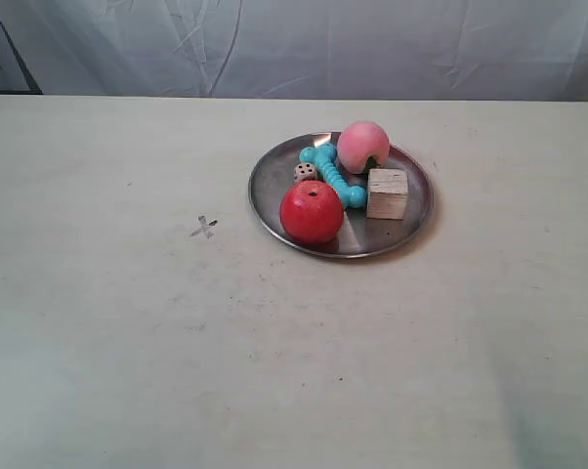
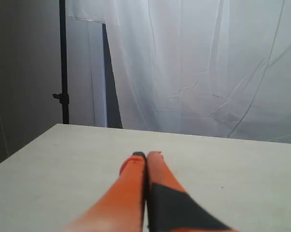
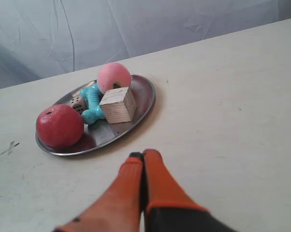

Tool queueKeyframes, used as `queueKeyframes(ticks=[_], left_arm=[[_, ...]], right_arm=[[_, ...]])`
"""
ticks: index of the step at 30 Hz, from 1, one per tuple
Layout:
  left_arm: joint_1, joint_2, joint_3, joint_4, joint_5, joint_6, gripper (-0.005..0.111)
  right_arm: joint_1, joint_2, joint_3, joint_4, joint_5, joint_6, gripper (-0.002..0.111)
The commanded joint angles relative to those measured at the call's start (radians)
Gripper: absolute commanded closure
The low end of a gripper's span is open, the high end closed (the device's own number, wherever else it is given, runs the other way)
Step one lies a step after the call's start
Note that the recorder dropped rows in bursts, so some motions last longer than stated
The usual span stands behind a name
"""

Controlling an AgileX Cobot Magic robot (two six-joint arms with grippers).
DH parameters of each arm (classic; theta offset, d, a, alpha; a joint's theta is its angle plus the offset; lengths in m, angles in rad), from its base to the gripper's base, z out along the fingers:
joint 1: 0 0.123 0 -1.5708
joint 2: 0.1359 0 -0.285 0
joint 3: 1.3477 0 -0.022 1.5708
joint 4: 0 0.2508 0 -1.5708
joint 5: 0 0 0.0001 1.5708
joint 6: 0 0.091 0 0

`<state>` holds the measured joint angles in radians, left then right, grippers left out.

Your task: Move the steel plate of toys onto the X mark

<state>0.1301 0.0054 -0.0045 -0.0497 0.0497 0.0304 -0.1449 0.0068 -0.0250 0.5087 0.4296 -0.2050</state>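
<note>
The steel plate (image 1: 411, 217) (image 3: 144, 96) rests on the pale table right of centre. It holds a red apple (image 1: 312, 211) (image 3: 60, 125), a pink peach (image 1: 362, 147) (image 3: 113, 76), a turquoise bone (image 1: 331, 174) (image 3: 91, 99), a wooden cube (image 1: 388, 192) (image 3: 118, 105) and a dotted die (image 1: 305, 172) (image 3: 78, 103). The X mark (image 1: 204, 228) (image 3: 9, 147) lies on the table, apart from the plate on the apple's side. My right gripper (image 3: 143, 155) is shut and empty, well away from the plate. My left gripper (image 2: 146, 155) is shut over bare table. Neither arm shows in the exterior view.
A white cloth backdrop (image 1: 372, 44) hangs behind the table's far edge. A dark stand pole (image 2: 64, 63) rises beyond the table corner in the left wrist view. Small dark specks dot the tabletop (image 1: 128, 371).
</note>
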Motion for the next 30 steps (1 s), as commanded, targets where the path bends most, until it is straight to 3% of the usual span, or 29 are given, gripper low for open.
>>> queueKeyframes(ticks=[1,8,9,10,12,14,17,20,22,27,30], left_arm=[[0.006,-0.005,0.004,0.000,-0.087,0.001,0.107],[0.006,-0.005,0.004,-0.004,-0.327,-0.010,0.107],[0.006,-0.005,0.004,-0.011,-0.360,-0.043,0.107],[0.006,-0.005,0.004,-0.031,-0.403,-0.205,0.107],[0.006,-0.005,0.004,-0.031,-0.465,-0.370,0.107],[0.006,-0.005,0.004,-0.024,-0.495,-0.385,0.107],[0.006,-0.005,0.004,-0.028,-0.442,-0.416,0.107],[0.006,0.000,-0.042,-0.035,-0.361,-0.446,0.107],[0.004,0.064,-0.114,-0.031,-0.353,-0.511,0.107],[-0.066,0.268,-0.327,0.150,-0.322,-0.529,0.107],[-0.107,0.461,-0.459,0.177,-0.291,-0.529,0.107]], right_arm=[[-0.004,-0.007,0.003,0.002,-0.006,-0.001,0.108],[-0.004,-0.007,0.003,0.000,-0.006,-0.001,0.108],[-0.004,-0.007,0.003,0.000,-0.006,-0.003,0.108],[-0.004,-0.007,0.003,0.000,-0.006,-0.003,0.108],[-0.004,-0.007,0.003,-0.002,-0.006,-0.003,0.108],[-0.004,-0.007,0.003,-0.002,-0.014,-0.003,0.108],[-0.004,-0.007,0.003,0.019,-0.058,0.007,0.108],[-0.004,-0.007,0.002,0.521,-0.066,0.250,0.108],[-0.004,-0.007,0.000,0.718,-0.133,0.258,0.108],[-0.004,-0.007,0.000,0.636,-0.412,0.026,0.108],[-0.004,-0.007,0.000,0.626,-0.636,-0.005,0.108]])
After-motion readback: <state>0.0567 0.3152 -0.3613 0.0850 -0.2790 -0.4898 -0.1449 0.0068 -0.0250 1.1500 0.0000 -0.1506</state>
